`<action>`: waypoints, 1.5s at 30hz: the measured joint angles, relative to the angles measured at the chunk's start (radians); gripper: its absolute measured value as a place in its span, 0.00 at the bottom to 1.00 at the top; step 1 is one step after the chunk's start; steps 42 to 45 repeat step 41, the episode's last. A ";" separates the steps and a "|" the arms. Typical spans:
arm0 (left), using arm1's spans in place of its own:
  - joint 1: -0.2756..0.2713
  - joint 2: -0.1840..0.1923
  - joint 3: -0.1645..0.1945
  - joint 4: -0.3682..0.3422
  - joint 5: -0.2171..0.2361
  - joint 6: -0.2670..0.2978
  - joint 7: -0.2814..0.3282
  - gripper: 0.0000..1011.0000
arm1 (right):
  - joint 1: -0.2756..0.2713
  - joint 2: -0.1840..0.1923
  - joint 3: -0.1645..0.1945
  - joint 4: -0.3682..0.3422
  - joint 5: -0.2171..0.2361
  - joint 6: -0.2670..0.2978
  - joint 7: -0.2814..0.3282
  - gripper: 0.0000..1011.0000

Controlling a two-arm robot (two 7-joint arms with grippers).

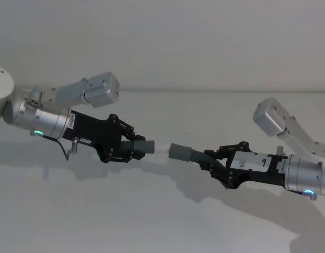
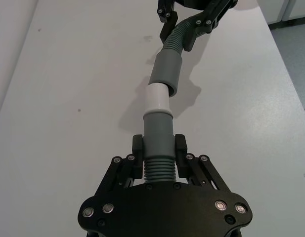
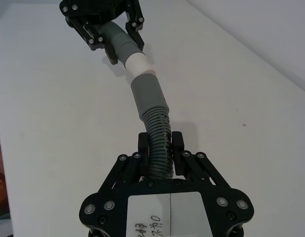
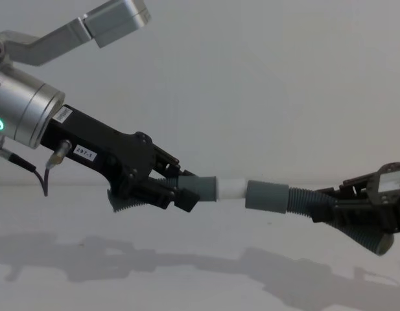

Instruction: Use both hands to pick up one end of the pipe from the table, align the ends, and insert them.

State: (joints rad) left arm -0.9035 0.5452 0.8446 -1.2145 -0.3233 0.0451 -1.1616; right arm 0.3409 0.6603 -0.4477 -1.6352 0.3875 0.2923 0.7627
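Note:
Both pieces of the pipe hang in the air above the white table [image 1: 151, 221]. My left gripper [image 1: 131, 148] is shut on the rear end of the left piece's grey cuff [image 2: 158, 126], where the ribbed part begins. A white inner sleeve [image 2: 157, 98] sticks out of that cuff. My right gripper [image 1: 210, 158] is shut on the ribbed hose of the right piece [image 3: 159, 136]; its grey cuff [image 3: 148, 96] points at the sleeve. The two ends stand nearly in line. The sleeve's tip [image 4: 231, 188] sits at the mouth of the right cuff [image 4: 268, 196]; how deep it goes I cannot tell.
The table's far edge [image 1: 204, 90] meets a plain wall. In the left wrist view the table's side edge [image 2: 285, 64] borders grey floor. Shadows of both arms lie on the table under the pipe.

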 joint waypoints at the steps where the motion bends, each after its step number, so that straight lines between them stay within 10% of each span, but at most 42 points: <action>1: 0.000 0.001 0.001 -0.002 -0.002 0.002 0.000 0.36 | 0.000 0.001 0.000 -0.002 0.001 0.000 0.000 0.26; 45: 0.002 0.022 0.022 -0.077 -0.037 0.044 0.018 0.36 | -0.030 0.044 0.005 -0.070 0.068 -0.023 0.005 0.26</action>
